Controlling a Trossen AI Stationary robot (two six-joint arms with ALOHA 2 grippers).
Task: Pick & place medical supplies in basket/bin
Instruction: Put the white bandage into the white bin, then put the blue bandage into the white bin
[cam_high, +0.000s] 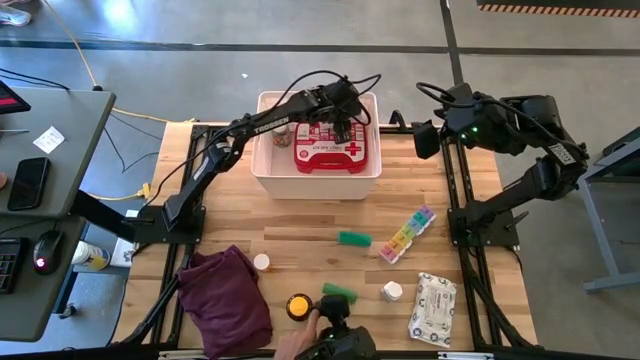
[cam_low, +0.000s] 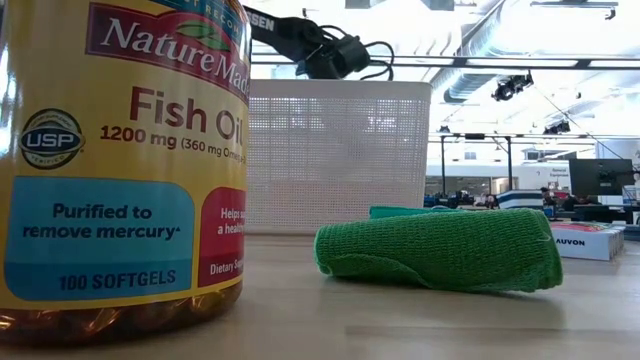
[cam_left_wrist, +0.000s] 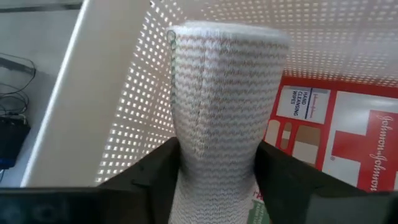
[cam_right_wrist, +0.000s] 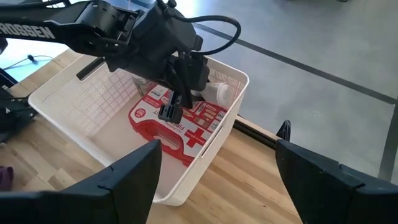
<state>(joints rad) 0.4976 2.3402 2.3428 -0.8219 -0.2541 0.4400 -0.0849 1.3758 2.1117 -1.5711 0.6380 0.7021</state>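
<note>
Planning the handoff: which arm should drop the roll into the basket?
Left. The left gripper is opening around a white roll and hangs inside the basket, over the red case. The right gripper is open and empty beside the basket's corner.

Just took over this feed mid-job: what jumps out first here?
The left hand is down inside the white basket at the table's far edge, opening around a white gauze roll above the red first-aid case. In the low view a fish oil bottle fills the foreground beside a green roll. The right hand waits open right of the basket.
</note>
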